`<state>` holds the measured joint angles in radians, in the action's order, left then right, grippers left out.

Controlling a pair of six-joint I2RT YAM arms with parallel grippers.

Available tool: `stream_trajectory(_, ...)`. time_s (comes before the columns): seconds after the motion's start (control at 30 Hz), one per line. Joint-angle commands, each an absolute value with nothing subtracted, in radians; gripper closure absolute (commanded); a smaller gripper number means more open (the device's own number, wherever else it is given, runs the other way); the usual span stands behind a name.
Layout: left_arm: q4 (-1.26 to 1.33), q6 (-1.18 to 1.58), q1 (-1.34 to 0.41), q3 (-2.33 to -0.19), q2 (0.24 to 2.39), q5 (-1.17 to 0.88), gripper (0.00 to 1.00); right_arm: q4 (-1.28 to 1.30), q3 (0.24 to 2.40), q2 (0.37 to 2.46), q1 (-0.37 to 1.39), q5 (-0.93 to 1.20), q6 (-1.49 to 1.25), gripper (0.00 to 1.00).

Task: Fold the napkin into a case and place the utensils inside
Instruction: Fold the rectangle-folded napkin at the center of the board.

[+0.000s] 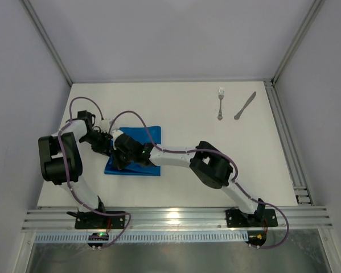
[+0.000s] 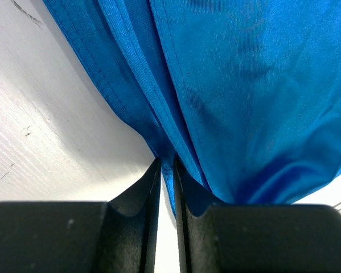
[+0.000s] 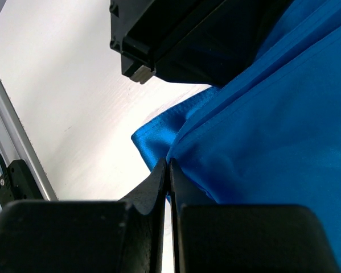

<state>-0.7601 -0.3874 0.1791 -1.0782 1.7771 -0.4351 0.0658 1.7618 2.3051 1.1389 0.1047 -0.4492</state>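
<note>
Left of centre in the overhead view, both arms converge on the bright blue, shiny cloth napkin (image 1: 151, 136), which lies partly folded on the white table (image 1: 216, 170). The left gripper (image 2: 167, 170) is pinched almost closed on a gathered fold of the cloth. The right gripper (image 3: 169, 169) is clamped tight on a hemmed edge just beside it, while the left one is starting to let go. In the upper right, well apart, the small silver metal fork (image 1: 221, 103) and slim silver metal knife (image 1: 245, 106) lie side by side, outside the cloth.
</note>
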Motion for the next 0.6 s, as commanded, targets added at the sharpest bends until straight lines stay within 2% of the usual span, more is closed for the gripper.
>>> stream_trajectory(0.0, -0.773, -0.405, 0.189, -1.081, 1.766, -0.430, 0.83, 0.012, 1.795, 2.315, 1.147, 0.121, -0.479, 0.96)
stream_trajectory(0.1, -0.795, -0.405, 0.190, -1.103, 1.749, -0.413, 0.78, 0.011, 1.799, 2.324, 1.147, 0.124, -0.485, 0.93)
stream_trajectory(0.13, -0.802, -0.405, 0.192, -1.109, 1.743, -0.405, 0.75, 0.011, 1.799, 2.324, 1.147, 0.124, -0.488, 0.89)
stream_trajectory(0.17, -0.813, -0.405, 0.193, -1.118, 1.737, -0.399, 0.74, 0.011, 1.801, 2.321, 1.147, 0.124, -0.485, 0.80)
stream_trajectory(0.27, -0.830, -0.400, 0.207, -1.147, 1.710, -0.359, 0.69, 0.021, 1.810, 2.306, 1.146, 0.124, -0.468, 0.74)
stream_trajectory(0.3, -0.839, -0.399, 0.212, -1.155, 1.697, -0.345, 0.66, 0.023, 1.813, 2.299, 1.146, 0.124, -0.465, 0.68)
stream_trajectory(0.37, -0.857, -0.402, 0.221, -1.175, 1.680, -0.322, 0.63, 0.034, 1.821, 2.278, 1.147, 0.124, -0.443, 0.62)
stream_trajectory(0.4, -0.861, -0.403, 0.224, -1.180, 1.657, -0.319, 0.59, 0.040, 1.822, 2.267, 1.147, 0.127, -0.437, 0.55)
stream_trajectory(0.5, -0.897, -0.403, 0.225, -1.193, 1.603, -0.344, 0.56, 0.064, 1.821, 2.214, 1.146, 0.129, -0.414, 0.46)
stream_trajectory(0.57, -0.920, -0.410, 0.225, -1.203, 1.572, -0.382, 0.55, 0.081, 1.792, 2.148, 1.140, 0.106, -0.411, 0.45)
